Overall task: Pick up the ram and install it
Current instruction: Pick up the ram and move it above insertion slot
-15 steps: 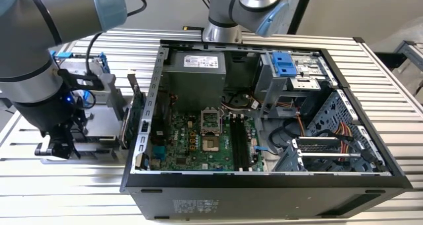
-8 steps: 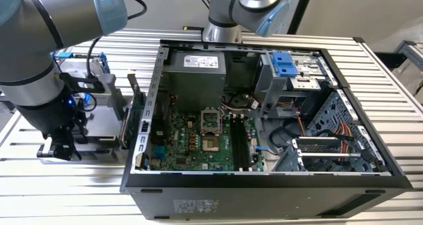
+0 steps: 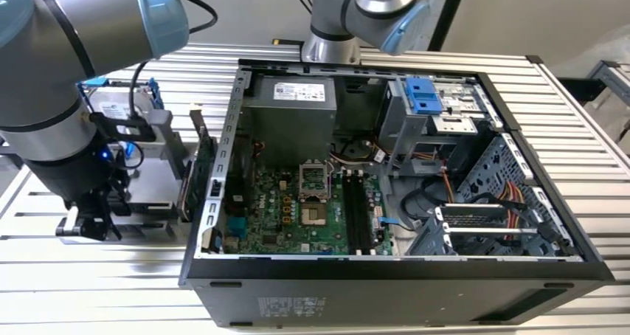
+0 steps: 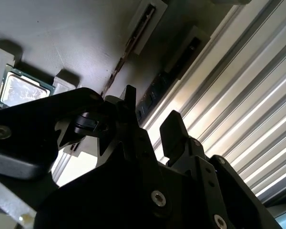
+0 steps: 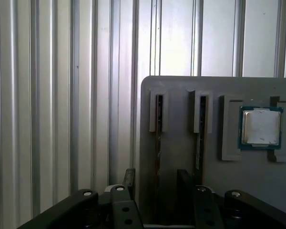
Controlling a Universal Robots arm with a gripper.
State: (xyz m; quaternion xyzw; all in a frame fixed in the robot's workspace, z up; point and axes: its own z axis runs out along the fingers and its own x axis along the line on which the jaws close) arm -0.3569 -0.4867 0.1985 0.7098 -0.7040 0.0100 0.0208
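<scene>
Two ram sticks stand on edge in slots of a grey holder (image 5: 181, 90). In the first wrist view my gripper (image 5: 156, 177) is open, with one black finger on each side of the ram (image 5: 158, 143) that stands farther from the processor. The other ram (image 5: 199, 138) stands just outside the fingers. In the second wrist view the gripper (image 4: 150, 109) straddles the same ram (image 4: 155, 90), whose black chips show. The fingers stand apart from the stick. In the exterior view the gripper (image 3: 91, 220) hangs low over the holder (image 3: 147, 195), at the exterior view's left of the computer case.
A processor (image 5: 260, 126) lies in a recess of the holder beside the sticks. The open computer case (image 3: 394, 276) shows its motherboard (image 3: 295, 209) with long black memory slots (image 3: 356, 209). A card (image 3: 202, 165) stands against the case's outer wall. A drive with blue rails (image 3: 118, 102) lies behind the arm.
</scene>
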